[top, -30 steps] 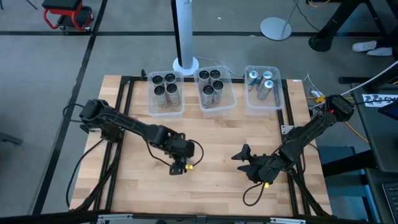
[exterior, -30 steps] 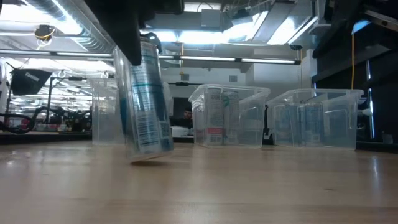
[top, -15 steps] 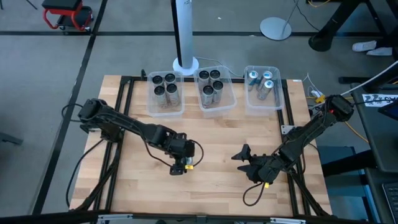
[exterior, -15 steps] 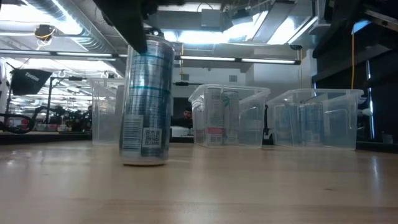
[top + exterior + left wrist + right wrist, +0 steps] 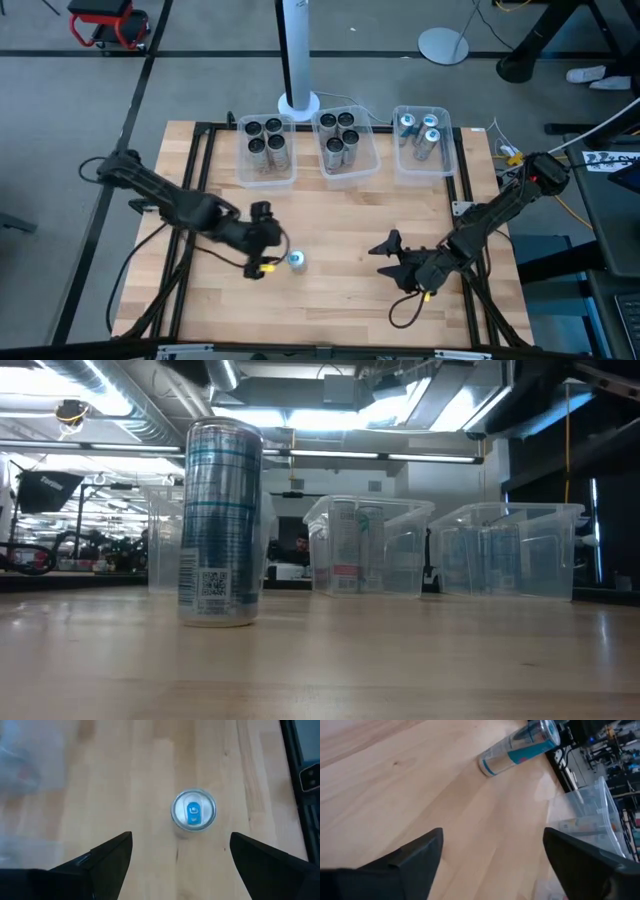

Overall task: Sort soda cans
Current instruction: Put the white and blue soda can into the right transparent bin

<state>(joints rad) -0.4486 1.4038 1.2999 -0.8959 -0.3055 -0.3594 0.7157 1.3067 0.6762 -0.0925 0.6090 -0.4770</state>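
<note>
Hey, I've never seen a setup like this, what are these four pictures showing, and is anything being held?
Two dark robot arms work at a wooden table. One picture looks straight down, one looks level across the tabletop, and two come from cameras on the arms' wrists. At the far edge stand three clear bins holding soda cans. One lone can stands upright on the wood. The left gripper sits open just beside it, and the right gripper waits open further right. Nothing is held.

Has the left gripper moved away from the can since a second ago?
Yes. The left gripper has pulled back leftward, away from the right arm, leaving the can standing alone.
</note>
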